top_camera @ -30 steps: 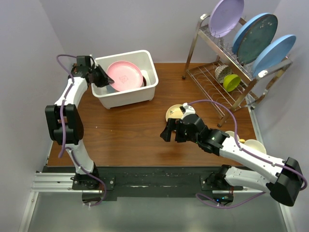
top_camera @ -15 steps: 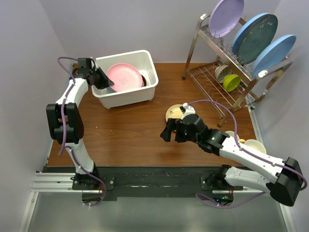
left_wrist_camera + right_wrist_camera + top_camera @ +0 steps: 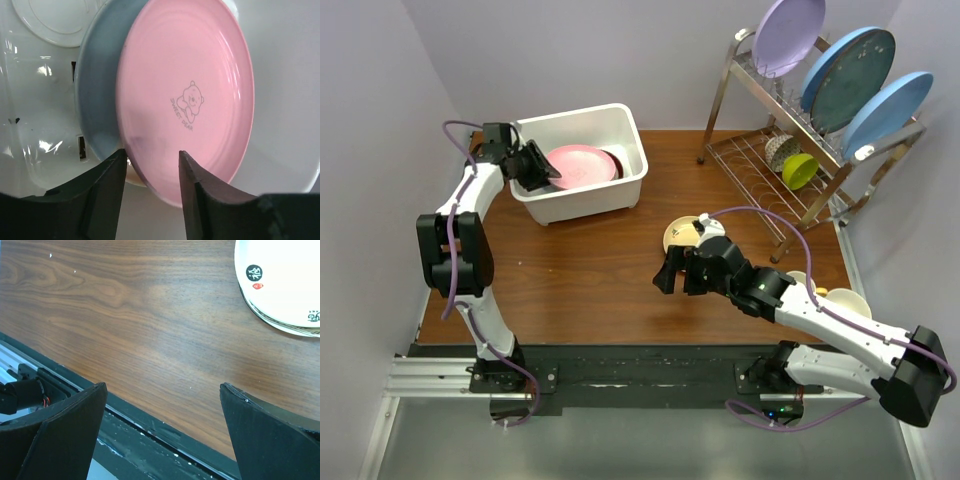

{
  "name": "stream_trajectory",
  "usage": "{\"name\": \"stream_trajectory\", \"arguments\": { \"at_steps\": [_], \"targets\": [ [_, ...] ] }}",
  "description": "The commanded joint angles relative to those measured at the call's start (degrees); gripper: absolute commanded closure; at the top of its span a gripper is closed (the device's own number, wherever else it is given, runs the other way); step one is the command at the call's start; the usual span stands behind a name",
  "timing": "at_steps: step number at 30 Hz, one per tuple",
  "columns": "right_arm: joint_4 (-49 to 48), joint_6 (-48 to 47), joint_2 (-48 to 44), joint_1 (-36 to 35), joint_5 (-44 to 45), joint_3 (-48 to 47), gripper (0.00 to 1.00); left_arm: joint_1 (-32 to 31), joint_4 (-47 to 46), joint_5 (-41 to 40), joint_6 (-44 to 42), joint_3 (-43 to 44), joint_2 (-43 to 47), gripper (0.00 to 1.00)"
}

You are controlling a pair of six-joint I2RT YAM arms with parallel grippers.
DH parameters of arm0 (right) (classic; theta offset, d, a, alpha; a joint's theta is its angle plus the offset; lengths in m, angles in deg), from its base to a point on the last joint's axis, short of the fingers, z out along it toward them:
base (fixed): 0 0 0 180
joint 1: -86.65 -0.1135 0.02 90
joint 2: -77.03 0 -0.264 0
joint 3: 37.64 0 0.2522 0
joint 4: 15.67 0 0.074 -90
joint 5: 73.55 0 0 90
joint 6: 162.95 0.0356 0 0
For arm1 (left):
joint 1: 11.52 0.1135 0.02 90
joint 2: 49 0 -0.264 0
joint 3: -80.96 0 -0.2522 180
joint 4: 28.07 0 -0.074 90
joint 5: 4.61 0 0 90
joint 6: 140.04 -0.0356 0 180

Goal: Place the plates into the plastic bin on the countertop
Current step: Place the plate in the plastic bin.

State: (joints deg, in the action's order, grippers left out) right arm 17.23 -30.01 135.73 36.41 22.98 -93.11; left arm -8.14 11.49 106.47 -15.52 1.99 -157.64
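Note:
The pink plate lies tilted in the white plastic bin at the back left of the countertop. In the left wrist view the pink plate leans on a pale blue plate, with a white plate behind them. My left gripper is at the bin's left end. Its jaws stand open on either side of the pink plate's near edge. A maroon rim peeks out past the pink plate. A small tan plate sits mid-table. My right gripper hovers wide open just in front of that plate, holding nothing.
A chrome wire rack stands at the back right with a lilac plate and two blue plates upright, plus a yellow cup. Cream bowls sit by the right arm. The black base rail runs along the near edge.
The left jaws have parted, and the pink plate has tipped down flatter into the bin. The right arm has not moved.

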Motion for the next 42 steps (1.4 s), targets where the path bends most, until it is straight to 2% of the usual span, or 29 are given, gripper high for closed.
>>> {"name": "stream_trajectory", "arguments": {
  "at_steps": [1, 5, 9, 18, 25, 36, 42],
  "targets": [
    [-0.1, -0.9, -1.4, 0.1, 1.3, -0.5, 0.01, 0.3, -0.1, 1.5, -1.7, -0.1, 0.7, 0.45],
    [0.5, -0.9, -1.7, 0.1, 1.6, -0.6, 0.01, 0.3, 0.7, 1.5, -2.2, 0.1, 1.7, 0.31],
    [0.6, -0.9, -2.0, 0.2, 1.7, -0.6, 0.01, 0.3, 2.9, 0.5, -3.6, 1.0, 3.3, 0.21],
    [1.4, -0.9, -2.7, 0.5, 2.1, -0.6, 0.01, 0.3, 4.8, 1.7, -4.1, 4.4, 8.3, 0.15],
    [2.0, -0.9, -3.3, 0.5, 2.5, -0.6, 0.01, 0.3, 2.6, 4.4, -4.8, 6.8, 15.3, 0.0],
    [3.6, 0.7, -3.2, 0.8, 3.2, -0.7, 0.01, -0.5, -3.5, 11.5, -2.1, 0.5, 27.9, 0.0],
    [5.6, 1.3, 0.5, 3.6, 0.7, -1.0, 0.01, -7.4, -3.0, 7.4, -2.0, -5.7, 33.2, 0.0]
  ]
}}
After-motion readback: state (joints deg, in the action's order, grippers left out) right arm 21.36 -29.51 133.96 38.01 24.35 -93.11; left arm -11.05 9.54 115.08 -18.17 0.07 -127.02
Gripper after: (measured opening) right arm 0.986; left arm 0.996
